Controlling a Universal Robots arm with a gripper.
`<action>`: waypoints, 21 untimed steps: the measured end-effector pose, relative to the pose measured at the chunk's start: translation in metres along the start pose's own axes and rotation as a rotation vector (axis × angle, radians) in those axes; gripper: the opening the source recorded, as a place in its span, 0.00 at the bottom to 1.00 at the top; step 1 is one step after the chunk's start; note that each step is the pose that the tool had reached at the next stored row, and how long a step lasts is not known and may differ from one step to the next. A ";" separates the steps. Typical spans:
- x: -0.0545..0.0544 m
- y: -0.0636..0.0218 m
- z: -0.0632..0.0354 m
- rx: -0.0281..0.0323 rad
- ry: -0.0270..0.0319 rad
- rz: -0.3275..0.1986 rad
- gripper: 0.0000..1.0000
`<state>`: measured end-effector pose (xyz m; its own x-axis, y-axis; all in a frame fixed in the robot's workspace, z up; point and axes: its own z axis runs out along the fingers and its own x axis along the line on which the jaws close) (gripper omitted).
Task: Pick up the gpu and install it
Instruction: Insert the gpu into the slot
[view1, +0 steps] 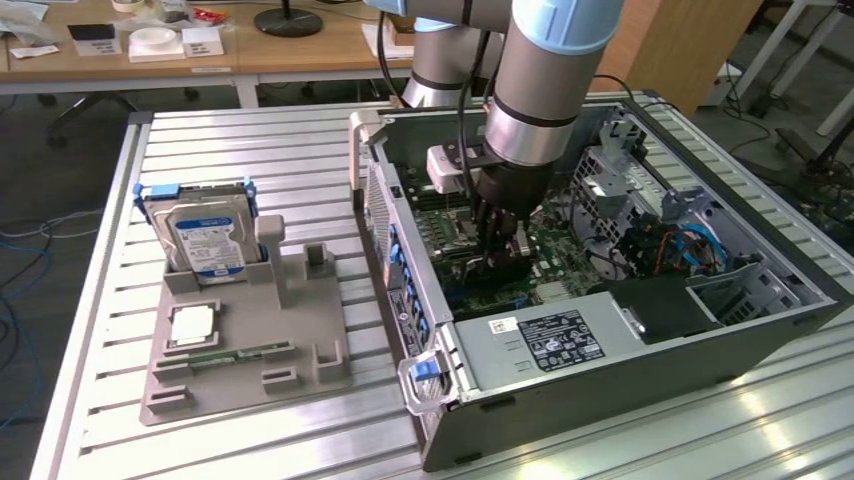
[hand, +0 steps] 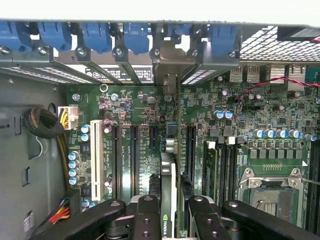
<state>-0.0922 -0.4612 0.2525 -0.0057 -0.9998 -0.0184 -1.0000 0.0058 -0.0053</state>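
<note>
As clamped upright: one gpu (hand: 169, 200)

- Computer case (view1: 627, 360) lies open-sided up on the worktop (view1: 240, 150); access is from above.
- Arm descends into the case; gpu (hand: 170, 165) stands edge-on between the fingers (hand: 145, 215) over the motherboard (hand: 250, 120).
- Expansion slots (hand: 134, 155) beside the card sit unoccupied.
- Blue retention clips (hand: 95, 35) and bracket wall close one end.
- Cable bundle (hand: 42, 122) crowds the case wall.
- Drive cage (view1: 627, 190) bounds the far side.

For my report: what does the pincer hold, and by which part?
The pincer holds the gpu by its upper edge, edge-on above the motherboard.
</note>
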 end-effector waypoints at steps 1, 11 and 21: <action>0.000 0.0000 0.0000 0.0000 0.0001 0.000 0.26; 0.000 0.0000 0.0001 0.0000 0.0000 0.000 0.26; 0.000 0.0001 0.0003 0.0002 -0.0006 0.000 0.33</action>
<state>-0.0923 -0.4611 0.2522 -0.0059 -0.9998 -0.0189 -1.0000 0.0060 -0.0055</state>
